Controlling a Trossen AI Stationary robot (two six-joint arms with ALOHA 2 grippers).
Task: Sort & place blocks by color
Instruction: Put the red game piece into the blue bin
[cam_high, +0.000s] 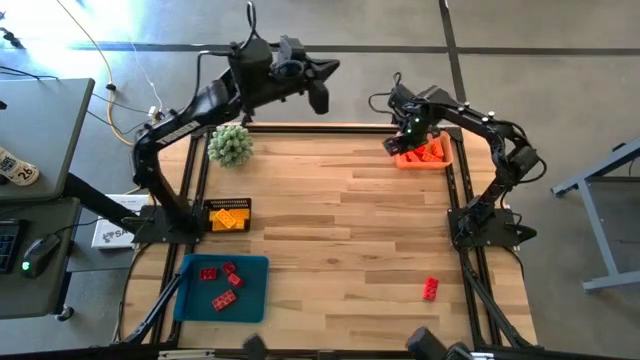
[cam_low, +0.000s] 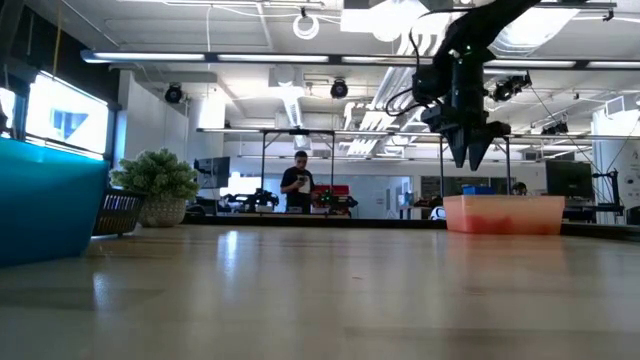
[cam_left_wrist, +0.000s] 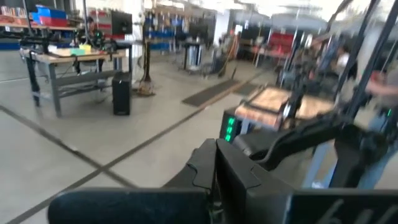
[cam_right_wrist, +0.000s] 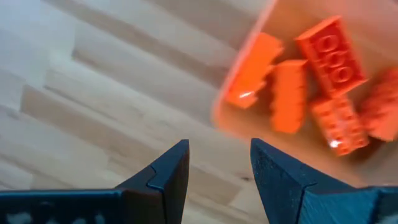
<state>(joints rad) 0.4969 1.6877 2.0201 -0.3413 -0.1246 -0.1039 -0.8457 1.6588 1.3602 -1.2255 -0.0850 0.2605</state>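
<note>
My right gripper (cam_right_wrist: 217, 146) is open and holds nothing. It hangs pointing down over the table just left of the orange tray (cam_high: 443, 163), which sits at the far right corner. Several orange blocks (cam_right_wrist: 292, 93) lie inside that tray. In the low view the right gripper (cam_low: 468, 158) hovers above the tray (cam_low: 505, 215). Red blocks (cam_high: 222, 283) lie in a blue tray (cam_high: 255, 300) at the near left. Yellow blocks (cam_high: 228, 216) fill a small black basket at the left edge. One red block (cam_high: 430, 288) lies alone on the table near the right. My left gripper (cam_high: 320, 95) is raised beyond the far edge.
A green spiky plant ball (cam_high: 230, 146) sits at the far left corner of the table. The wooden tabletop (cam_high: 340, 230) lies bare between the trays. A desk with a keyboard and mouse stands to the left of the table. A person stands far back in the room.
</note>
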